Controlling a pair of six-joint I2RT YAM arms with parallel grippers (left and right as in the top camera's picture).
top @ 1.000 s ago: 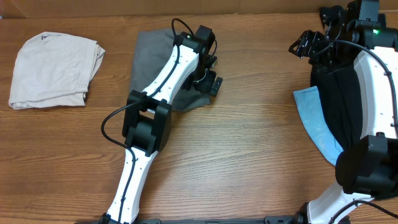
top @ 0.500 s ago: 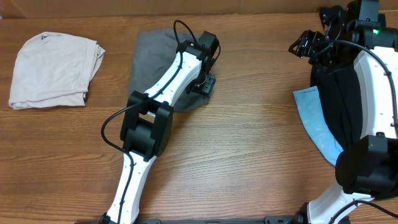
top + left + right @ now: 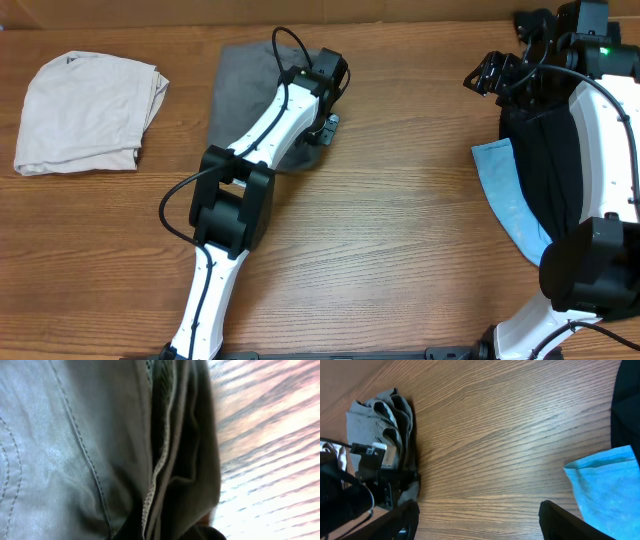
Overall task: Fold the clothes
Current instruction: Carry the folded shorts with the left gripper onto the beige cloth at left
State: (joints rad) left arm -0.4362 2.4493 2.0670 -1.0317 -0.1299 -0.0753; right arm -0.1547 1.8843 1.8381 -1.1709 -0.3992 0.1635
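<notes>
The main risk, as I judge it, is that the fold comes undone. The shorts [image 3: 240, 90] lie as a grey stack on the table [image 3: 400, 220], and the left end effector [image 3: 322, 128] sits low at their right edge, where the left wrist view shows several loose layers lying one over another. A sideways pull or lift there could catch only the top layer, drag the soft fabric and spread the stack open. A snagged hem would do the same.

The left end effector is touching or almost touching the shorts. Cloth fills its camera and the fingers are not clearly seen, but it is nearly closed and most likely pinches the shorts.

The right end effector [image 3: 479, 509] hangs far to the right of the shorts, fingers spread wide, holding nothing, above bare wood.
</notes>
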